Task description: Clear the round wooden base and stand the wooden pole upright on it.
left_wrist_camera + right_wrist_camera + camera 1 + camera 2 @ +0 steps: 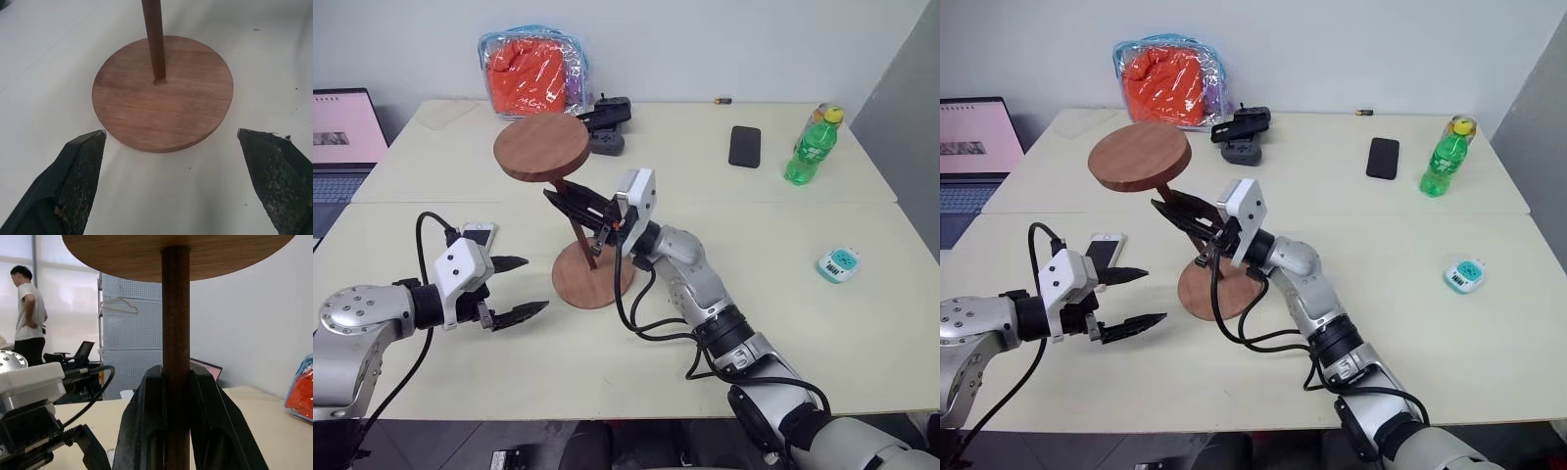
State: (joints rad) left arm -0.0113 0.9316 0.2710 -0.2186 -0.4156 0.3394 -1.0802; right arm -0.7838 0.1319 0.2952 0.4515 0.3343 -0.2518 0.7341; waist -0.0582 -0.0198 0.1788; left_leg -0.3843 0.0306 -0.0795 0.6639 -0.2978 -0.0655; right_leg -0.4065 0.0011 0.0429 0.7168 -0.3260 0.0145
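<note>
The round wooden base [578, 282] lies flat on the table in front of me, with nothing else on it. The wooden pole [590, 251] has its lower end in the base's centre hole [159, 80] and leans slightly. The disc fixed to its end [541, 147] is at the top. My right gripper [566, 203] is shut on the pole more than halfway up, and its fingers [146, 421] clamp the rod [176, 308] from both sides. My left gripper [533, 284] is open just left of the base and level with it, with nothing between its fingers [73, 186].
A white phone [478, 235] lies behind my left gripper. At the back stand an orange bag [533, 70], a black gadget [607, 122], a black phone [744, 146] and a green bottle [813, 144]. A laptop [342, 137] is far left, a small teal device [838, 263] right. A person [27, 318] stands in the background.
</note>
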